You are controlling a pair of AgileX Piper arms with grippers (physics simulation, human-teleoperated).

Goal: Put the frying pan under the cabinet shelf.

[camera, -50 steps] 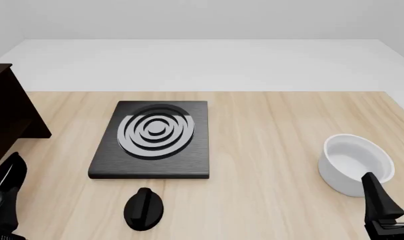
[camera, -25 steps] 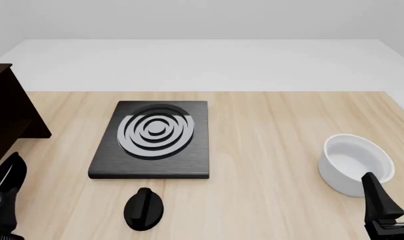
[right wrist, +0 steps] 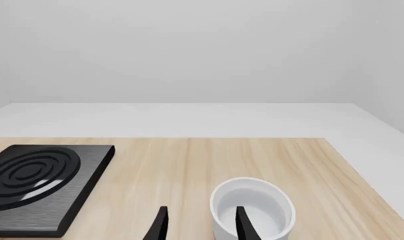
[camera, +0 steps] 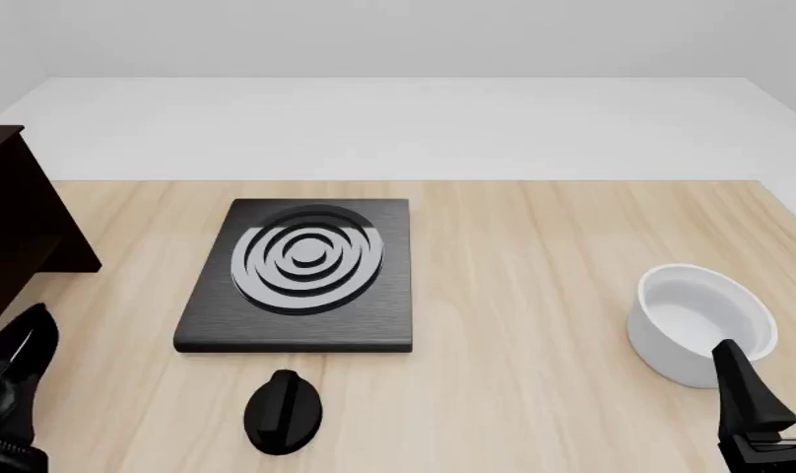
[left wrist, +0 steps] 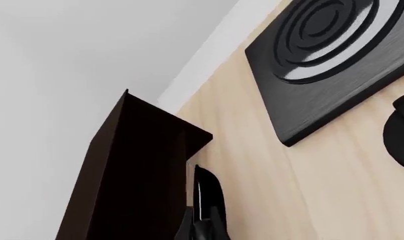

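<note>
frying pan: not identifiable in any view | cabinet shelf (camera: 17, 222): left of stove plate (camera: 299, 276), apart | black knob-shaped object (camera: 284, 412): just in front of stove plate | white bowl (camera: 700, 320): well right of stove plate | left gripper (camera: 11, 379): below cabinet, opening cannot be told | right gripper (right wrist: 198, 225): fingers parted, empty, bowl beyond.

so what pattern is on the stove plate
Concentric silver rings on the black square stove plate; clearest in the front view.
</note>
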